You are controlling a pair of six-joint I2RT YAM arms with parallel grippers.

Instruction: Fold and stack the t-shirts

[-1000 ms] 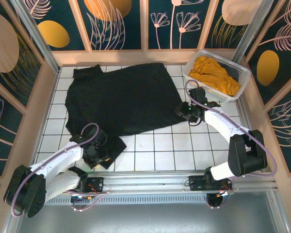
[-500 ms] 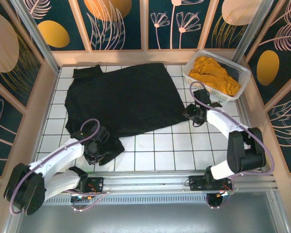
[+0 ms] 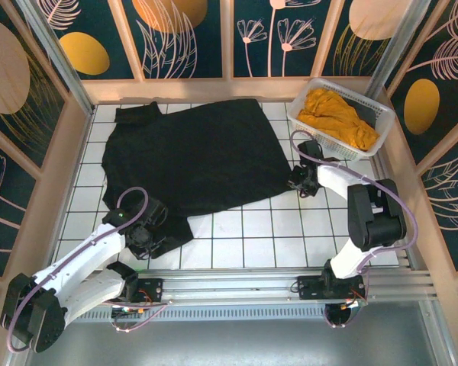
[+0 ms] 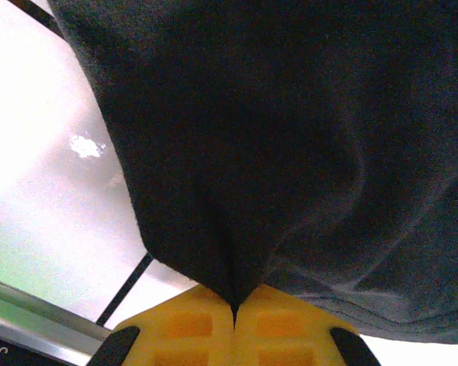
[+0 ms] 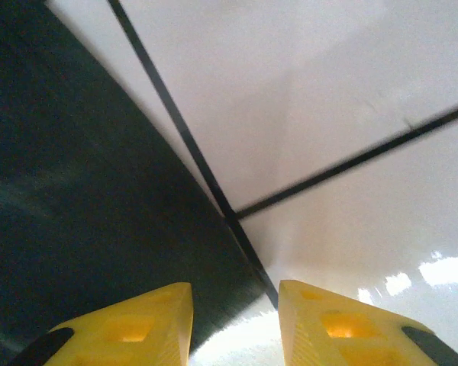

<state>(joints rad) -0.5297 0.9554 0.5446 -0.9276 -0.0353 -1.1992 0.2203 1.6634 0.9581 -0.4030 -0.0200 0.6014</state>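
Observation:
The black t-shirt (image 3: 198,152) lies spread flat on the white tiled floor, collar end to the left. My left gripper (image 3: 149,232) is shut on its near-left corner; in the left wrist view the dark cloth (image 4: 290,114) is pinched between the yellow fingers (image 4: 191,328) at the left gripper (image 4: 234,309). My right gripper (image 3: 296,181) is open, low at the shirt's right near corner. In the right wrist view the black cloth's edge (image 5: 76,213) runs in between the fingers of the right gripper (image 5: 235,305). The mustard-yellow t-shirt (image 3: 337,116) lies crumpled in the basket.
The white lattice basket (image 3: 383,133) stands at the back right corner, close behind my right gripper. Wooden walls (image 3: 53,191) enclose the floor on three sides. A metal rail (image 3: 237,290) with both arm bases runs along the near edge. Bare tiles (image 3: 252,229) lie between the arms.
The left gripper has shut on the black shirt's near-left corner. The right gripper's jaws have narrowed at the shirt's right corner, and the right arm's elbow has swung toward the back.

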